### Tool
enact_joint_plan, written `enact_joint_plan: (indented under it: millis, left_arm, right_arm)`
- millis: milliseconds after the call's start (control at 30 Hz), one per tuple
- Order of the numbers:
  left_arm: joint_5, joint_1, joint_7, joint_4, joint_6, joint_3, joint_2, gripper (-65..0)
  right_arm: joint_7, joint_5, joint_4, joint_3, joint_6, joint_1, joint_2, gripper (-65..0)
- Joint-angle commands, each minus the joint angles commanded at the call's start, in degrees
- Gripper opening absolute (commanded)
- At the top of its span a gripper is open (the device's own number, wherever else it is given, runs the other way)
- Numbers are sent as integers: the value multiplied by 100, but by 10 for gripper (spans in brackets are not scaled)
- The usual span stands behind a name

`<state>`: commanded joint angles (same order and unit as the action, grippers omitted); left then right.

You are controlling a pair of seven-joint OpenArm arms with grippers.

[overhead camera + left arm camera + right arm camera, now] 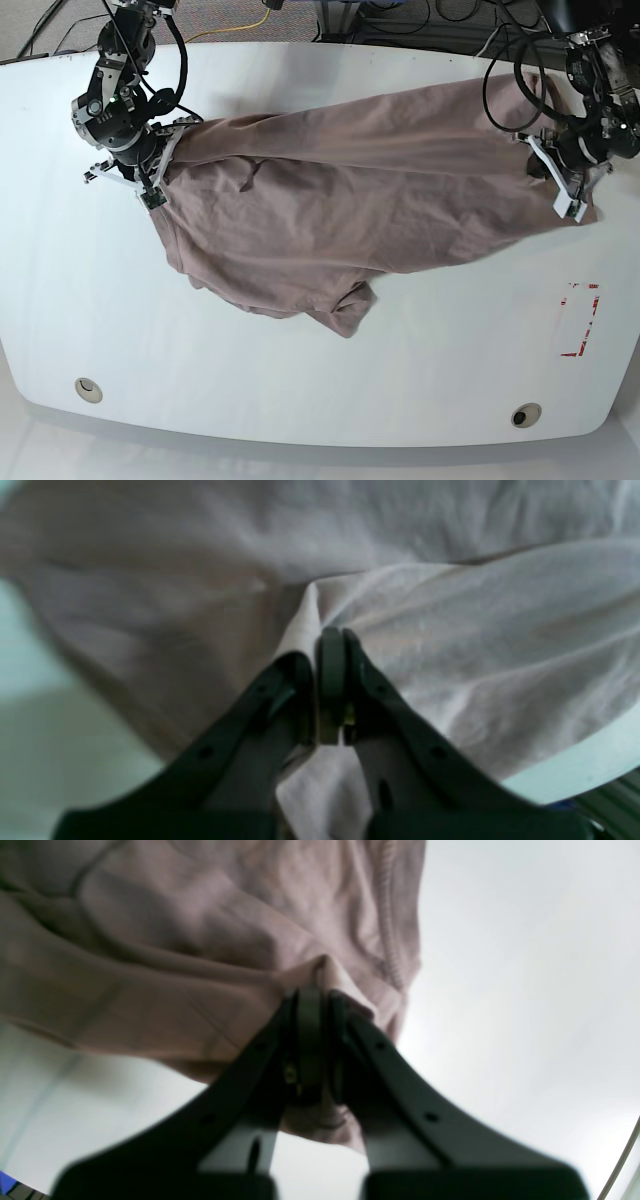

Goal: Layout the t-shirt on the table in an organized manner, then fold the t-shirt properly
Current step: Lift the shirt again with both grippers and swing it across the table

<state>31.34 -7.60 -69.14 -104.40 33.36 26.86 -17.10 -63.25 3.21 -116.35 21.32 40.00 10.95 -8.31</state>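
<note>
The t-shirt is held stretched across the table – one end pinched in the left gripper, the other in the right gripper – yet it is rumpled, so flattening and every fold are judged outstanding.

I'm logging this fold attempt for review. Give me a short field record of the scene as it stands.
t-shirt: stretched between both arms, lower part bunched on the table
left pincer: shut on a fabric fold
right pincer: shut on fabric near a ribbed edge
layout: not flat yet, wrinkled
red tape mark: uncovered, near the left arm's side
</note>
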Motion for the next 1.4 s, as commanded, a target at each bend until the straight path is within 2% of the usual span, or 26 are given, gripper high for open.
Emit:
enact_joint_plan:
  millis: [267,467,567,767,900,1167,1267,1400]
  left_arm:
    - [9,167,0,-510,9,9,-9,-650]
    - [62,193,0,-659,9,369,-9,-650]
    - [281,325,0,-668,9,598,-35,-650]
    - [818,501,0,-677,0,1081,-378,-650]
    - [985,949,0,-677,0,1257,-440,-649]
    - [985,2110,0,-677,0,1213,-527,-646]
    - [967,2840,0,-668,0,932,-527,-646]
    - [976,3640,0,-668,0,651,-527,-646]
  right_arm:
    - [0,-9,0,0,0,-105,0,-647]
    - [0,-9,-9,0,0,-149,-18,-647]
    - [-9,-9,-9,9,0,-264,-26,-647]
    - [-9,-9,-9,360,0,-580,-26,-647]
    - [-9,-9,-9,378,0,-932,-62,-647]
    - [-18,0,26,369,0,-1837,-185,-647]
    - [-35,0,62,369,0,-2374,-220,-647]
    - [-35,0,88,343,0,-2963,-431,-647]
